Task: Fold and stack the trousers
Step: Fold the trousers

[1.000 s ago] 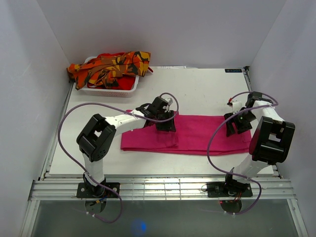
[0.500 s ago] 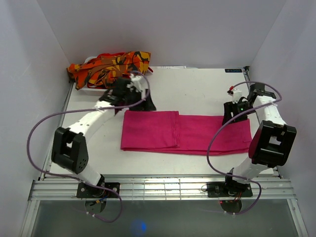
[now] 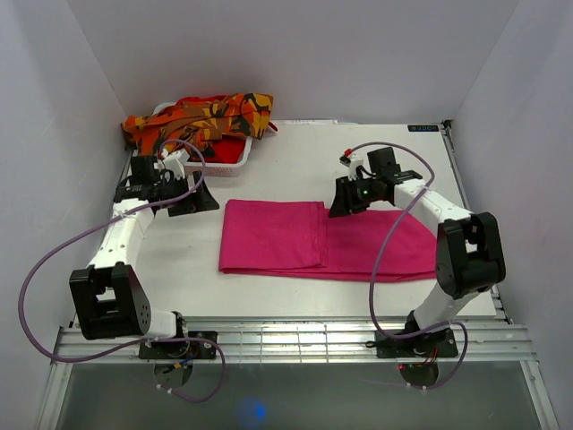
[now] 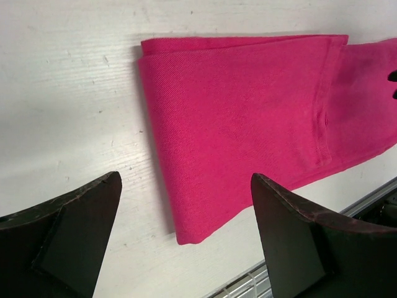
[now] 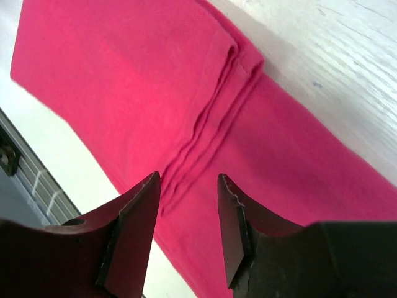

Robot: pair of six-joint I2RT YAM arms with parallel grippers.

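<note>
The pink trousers (image 3: 358, 244) lay on the table (image 3: 380, 133), long axis running left to right, with the left end folded over. The right arm's fingers (image 5: 133, 217), partly apart and empty, hovered nearer, above the fold's edge. The left arm's fingers (image 4: 74, 217), wide open, hung off the left end.

— Bright enough?
— Yes, even light from overhead. The white table (image 3: 358, 161) nearly washes out in the top view.
— Shadows?
— Soft ones. In the left wrist view a thin dark line hugs the pink trousers (image 4: 236, 124) along their 9 o'clock edge.
— Sharpness?
— The weave is crisp, but the left fingers (image 4: 74, 230) at 6 o'clock are blurred. In the right wrist view the table blows out white at 9 o'clock, and the right fingers (image 5: 130, 236) carry a pink cast.
</note>
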